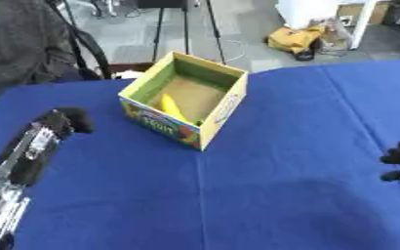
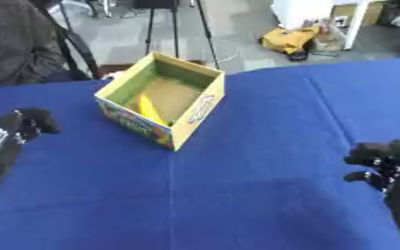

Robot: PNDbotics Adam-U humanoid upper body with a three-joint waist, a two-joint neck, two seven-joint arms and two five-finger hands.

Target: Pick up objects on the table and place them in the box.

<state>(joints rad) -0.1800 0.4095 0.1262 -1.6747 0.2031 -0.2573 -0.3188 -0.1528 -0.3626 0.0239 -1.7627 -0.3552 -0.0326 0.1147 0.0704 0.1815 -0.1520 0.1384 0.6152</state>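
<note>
Fingers of both hands curled, empty — left hand (image 1: 64, 119), right hand (image 2: 376, 155) — yellow object (image 1: 171, 106) inside box (image 1: 218, 119)

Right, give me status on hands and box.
Left hand curled, holding nothing. Right hand curled, holding nothing. Box open, yellow thing inside. Nothing in the way on the blue table.

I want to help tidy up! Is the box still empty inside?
No, a yellow thing already lies inside the open box.
</note>
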